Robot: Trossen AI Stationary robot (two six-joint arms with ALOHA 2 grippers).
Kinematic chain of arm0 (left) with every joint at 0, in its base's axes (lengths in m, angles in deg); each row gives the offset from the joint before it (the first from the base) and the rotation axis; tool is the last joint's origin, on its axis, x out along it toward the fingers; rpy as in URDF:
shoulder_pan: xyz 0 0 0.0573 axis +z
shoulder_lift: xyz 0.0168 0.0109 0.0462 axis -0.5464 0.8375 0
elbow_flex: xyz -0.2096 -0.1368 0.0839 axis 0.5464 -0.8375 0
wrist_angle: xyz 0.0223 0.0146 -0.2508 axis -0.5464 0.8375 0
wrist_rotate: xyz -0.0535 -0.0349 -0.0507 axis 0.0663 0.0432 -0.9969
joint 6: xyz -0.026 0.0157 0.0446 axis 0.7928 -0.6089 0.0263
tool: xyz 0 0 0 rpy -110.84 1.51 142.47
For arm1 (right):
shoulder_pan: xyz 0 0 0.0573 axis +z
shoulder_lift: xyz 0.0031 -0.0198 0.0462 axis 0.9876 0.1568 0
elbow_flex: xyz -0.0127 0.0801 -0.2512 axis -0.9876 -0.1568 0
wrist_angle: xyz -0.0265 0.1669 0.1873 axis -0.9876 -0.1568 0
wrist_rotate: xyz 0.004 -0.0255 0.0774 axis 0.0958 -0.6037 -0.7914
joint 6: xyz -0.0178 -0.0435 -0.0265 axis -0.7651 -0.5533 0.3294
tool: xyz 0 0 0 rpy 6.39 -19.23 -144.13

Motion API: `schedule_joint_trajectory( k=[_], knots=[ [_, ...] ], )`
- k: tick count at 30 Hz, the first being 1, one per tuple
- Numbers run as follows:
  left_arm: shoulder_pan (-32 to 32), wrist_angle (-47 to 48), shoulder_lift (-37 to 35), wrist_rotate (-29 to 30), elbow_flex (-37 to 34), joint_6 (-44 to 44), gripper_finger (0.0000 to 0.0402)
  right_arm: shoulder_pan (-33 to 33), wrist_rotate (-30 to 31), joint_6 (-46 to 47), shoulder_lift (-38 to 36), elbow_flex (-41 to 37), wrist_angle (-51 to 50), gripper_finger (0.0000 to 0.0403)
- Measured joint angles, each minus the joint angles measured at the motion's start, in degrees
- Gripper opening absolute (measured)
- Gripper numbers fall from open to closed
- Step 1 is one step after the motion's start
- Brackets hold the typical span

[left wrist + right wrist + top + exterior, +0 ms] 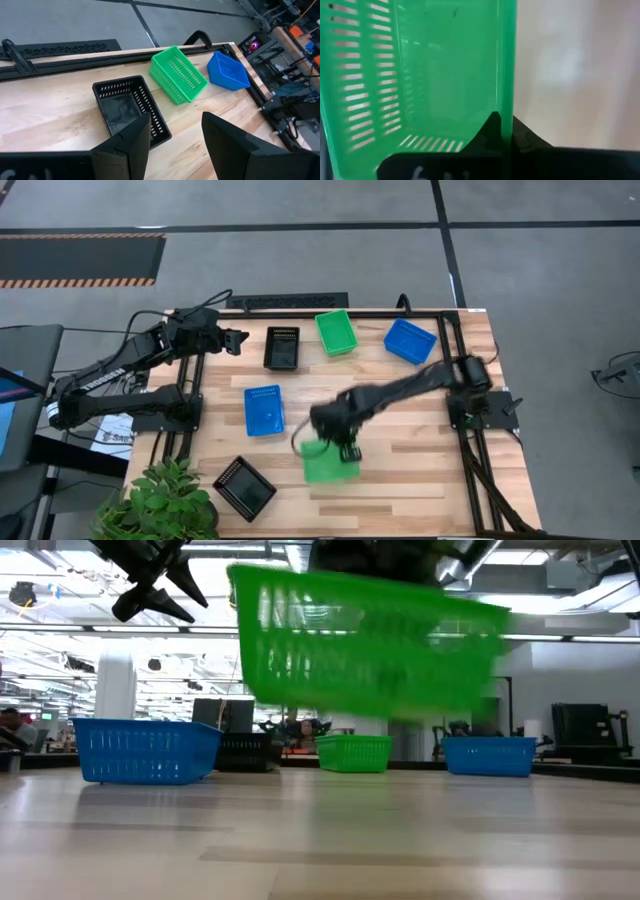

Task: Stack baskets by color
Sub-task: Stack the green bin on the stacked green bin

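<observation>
My right gripper (345, 450) is shut on a bright green basket (326, 464), which hangs above the table's near middle and shows large and tilted in the low view (370, 640). Five more baskets rest on their bottoms: black (282, 347), green (336, 332) and blue (410, 340) along the far edge, a blue one (264, 409) left of centre, and a black one (244, 485) at the near left. My left gripper (175, 135) waits open above the far left (240, 340), touching nothing. My right gripper pinches one side wall (506, 100) of the green basket at its rim, one finger inside the basket (491, 126) and one outside (526, 138). The fingers come from above, pointing steeply down. The basket hangs tilted, lifted clear of the table (300, 840).
A potted plant (165, 500) overhangs the near left corner. Black frame rails (455, 395) run along the table's right, left and far sides. Bare wood (420, 470) lies at the near right.
</observation>
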Motion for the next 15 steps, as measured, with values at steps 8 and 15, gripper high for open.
schedule_joint_trajectory(
  k=[8, 15],
  knots=[
    [0.0, -0.04, 0.01, 0.01, 0.0, 2.34, 0.0165, -18.21, 3.14, 10.53, -13.89, 0.08, -0.28, 0.0003],
    [0.0, -0.22, 0.01, 2.75, 0.01, 3.08, 0.0165, -34.93, 6.14, 18.37, -15.85, 0.09, 1.51, 0.0003]
  ],
)
